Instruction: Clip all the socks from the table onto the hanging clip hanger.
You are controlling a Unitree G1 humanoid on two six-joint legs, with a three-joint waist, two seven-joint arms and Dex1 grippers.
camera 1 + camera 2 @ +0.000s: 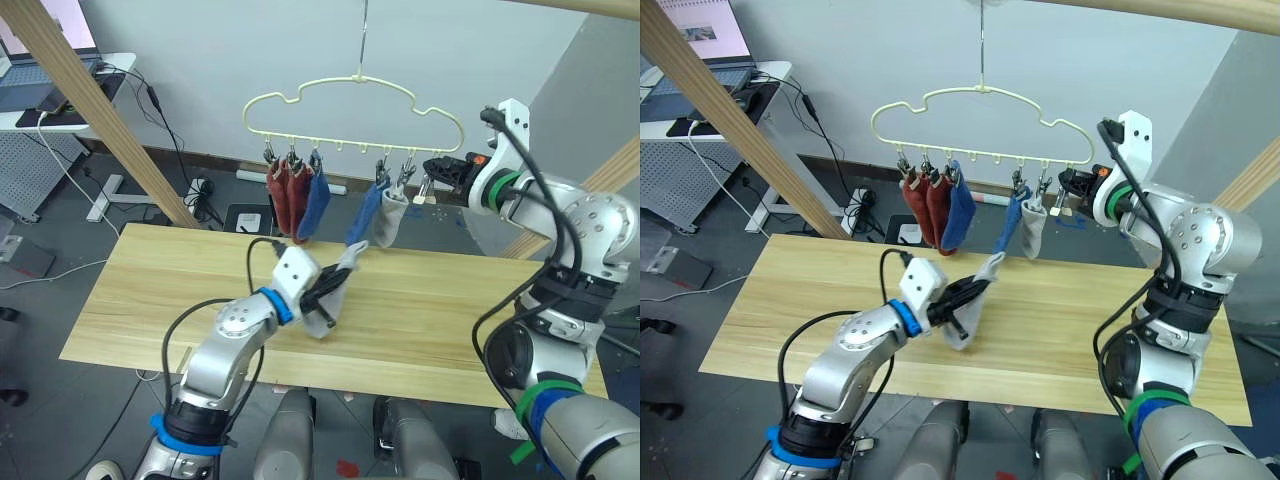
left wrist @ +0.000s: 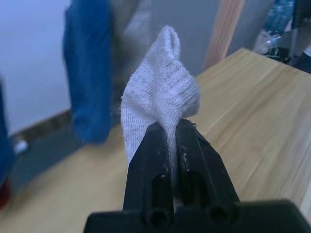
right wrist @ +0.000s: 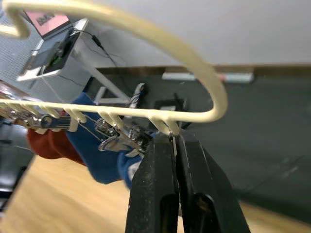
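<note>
I see the left end effector [image 1: 322,292] pinching a light grey sock [image 1: 335,290], its two black fingers [image 2: 146,165] pressed together on a fold of the soft ribbed knit. The sock is lifted above the middle of the surface [image 1: 450,320], its long axis slanting from a low end near my arm up toward the far edge, its rounded upper end pointing at the clip hanger [image 1: 355,112]. The surface is a wide top of pale wooden planks with straight grain.

The clip hanger is thin pale yellow wire with a wavy top and a long hook, hanging over the far edge. Two rust red socks [image 1: 287,198] and a blue sock [image 1: 316,205] hang side by side from the clips on my left, long axes vertical, toes down. Another blue sock [image 1: 364,215] and a second grey sock [image 1: 391,217] hang further right, just beside each other.

My right end effector [image 1: 432,170] is at the hanger's right end, fingers [image 3: 158,184] closed on the last small metal clip [image 3: 171,137] under the wire's curved corner.
</note>
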